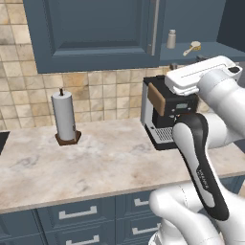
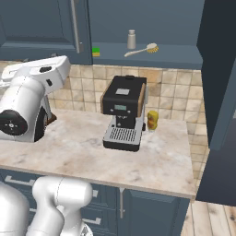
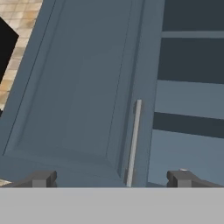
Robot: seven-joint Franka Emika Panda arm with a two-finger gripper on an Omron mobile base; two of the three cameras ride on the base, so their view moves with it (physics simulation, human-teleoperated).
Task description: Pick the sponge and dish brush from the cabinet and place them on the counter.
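Note:
The cabinet (image 2: pixel 41 23) hangs above the counter (image 2: pixel 83 152); its left door is closed and its right bay stands open. On the bay's bottom shelf lie the green sponge (image 2: pixel 95 51) at the left and the dish brush (image 2: pixel 143 49) (image 1: pixel 193 48) to the right, bristle head pointing right. My gripper (image 3: pixel 112 179) is open with nothing between its fingertips (image 3: pixel 41 178). It faces the closed door's silver bar handle (image 3: pixel 133 140), with the open shelves to that handle's right. The hand is raised below and left of the shelf.
A grey shaker (image 2: pixel 132 39) stands on the shelf between sponge and brush. A black coffee machine (image 2: pixel 123 110) sits on the counter under the shelf, a yellow jar (image 2: pixel 152 120) beside it. A paper towel roll (image 1: pixel 64 117) stands at the left. The opened door (image 2: pixel 221 92) juts out at right.

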